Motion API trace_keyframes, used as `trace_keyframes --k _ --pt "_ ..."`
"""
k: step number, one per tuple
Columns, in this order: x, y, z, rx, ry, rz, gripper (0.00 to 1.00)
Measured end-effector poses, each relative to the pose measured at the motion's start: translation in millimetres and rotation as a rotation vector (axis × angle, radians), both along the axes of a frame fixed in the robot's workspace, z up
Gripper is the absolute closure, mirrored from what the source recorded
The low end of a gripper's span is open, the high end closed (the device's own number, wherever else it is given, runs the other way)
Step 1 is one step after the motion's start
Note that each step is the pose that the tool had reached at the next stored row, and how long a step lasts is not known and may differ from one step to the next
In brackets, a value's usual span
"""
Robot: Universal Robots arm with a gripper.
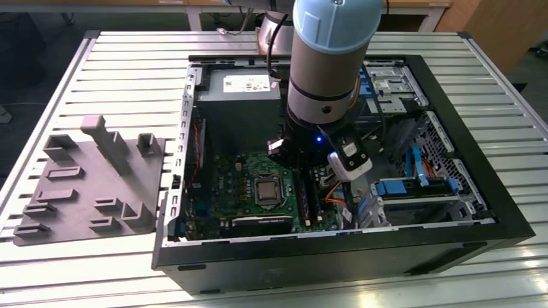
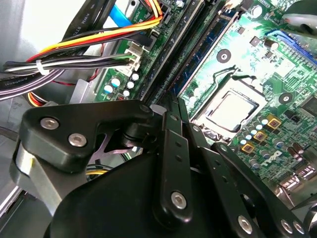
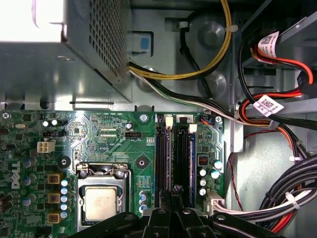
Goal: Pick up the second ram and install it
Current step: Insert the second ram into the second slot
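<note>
A thin dark blue-green ram (image 2: 208,45) stands seated in one of the long black slots of the green motherboard (image 3: 114,134), beside the processor socket (image 3: 101,203). I cannot tell whether it is the second ram. In the first wrist view a blue tint shows along a slot (image 3: 184,148). My gripper (image 3: 176,191) hangs low over the near end of these slots, its black fingers (image 2: 171,111) drawn together with nothing seen between them. In the exterior view the gripper (image 1: 287,154) reaches down into the open computer case.
Bundled cables (image 3: 277,198) and a drive cage (image 1: 419,189) crowd the case at the exterior view's right. The power supply (image 1: 240,96) fills the far end. A grey foam tray (image 1: 90,186) lies on the slatted table at the exterior view's left.
</note>
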State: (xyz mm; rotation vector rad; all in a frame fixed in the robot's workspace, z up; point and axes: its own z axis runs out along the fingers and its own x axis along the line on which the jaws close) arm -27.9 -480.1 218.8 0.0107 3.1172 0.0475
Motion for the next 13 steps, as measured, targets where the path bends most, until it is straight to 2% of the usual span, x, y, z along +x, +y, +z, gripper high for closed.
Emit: trace_keyframes --k 2,4,5,6,10,13 --pt "0.0 0.0 0.0 0.0 0.0 0.0 0.87" --pt "0.0 0.0 -0.1 0.0 0.0 0.0 0.75" --pt "0.0 0.0 -0.2 0.0 0.0 0.0 0.75" --pt "0.0 0.0 -0.2 0.0 0.0 0.0 0.69" --pt "0.0 0.0 0.2 0.0001 0.0 0.0 0.69" --pt "0.0 0.0 5.5 -0.0002 -0.0001 0.0 0.69"
